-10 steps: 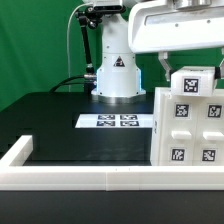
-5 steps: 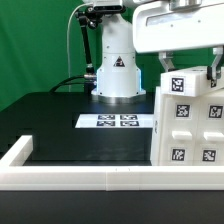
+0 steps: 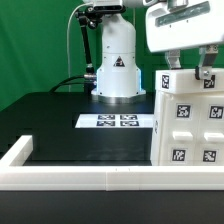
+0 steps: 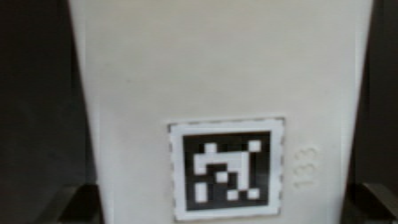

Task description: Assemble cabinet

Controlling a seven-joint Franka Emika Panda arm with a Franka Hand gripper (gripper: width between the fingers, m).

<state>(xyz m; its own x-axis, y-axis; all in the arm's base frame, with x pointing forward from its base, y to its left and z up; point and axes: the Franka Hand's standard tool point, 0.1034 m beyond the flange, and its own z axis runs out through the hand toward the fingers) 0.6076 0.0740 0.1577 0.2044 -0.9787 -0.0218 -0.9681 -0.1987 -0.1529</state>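
Note:
The cabinet (image 3: pixel 190 135) is a tall white box with square tags on its face, standing at the exterior view's right. On its top sits a small white tagged block (image 3: pixel 188 82). My gripper (image 3: pixel 188 68) comes down from above and is shut on this block, one finger on each side. In the wrist view the block (image 4: pixel 196 90) fills the picture with one tag on it. The dark fingertips (image 4: pixel 63 205) press at its two edges, and the gripper (image 4: pixel 214 205) straddles it.
The marker board (image 3: pixel 118 121) lies flat on the black table behind the cabinet. A low white border rail (image 3: pixel 80 178) runs along the front and turns up the exterior view's left side. The arm's white base (image 3: pixel 117 70) stands at the back.
The gripper has turned the block on the cabinet's top. The block's tag has swung round toward the exterior view's left.

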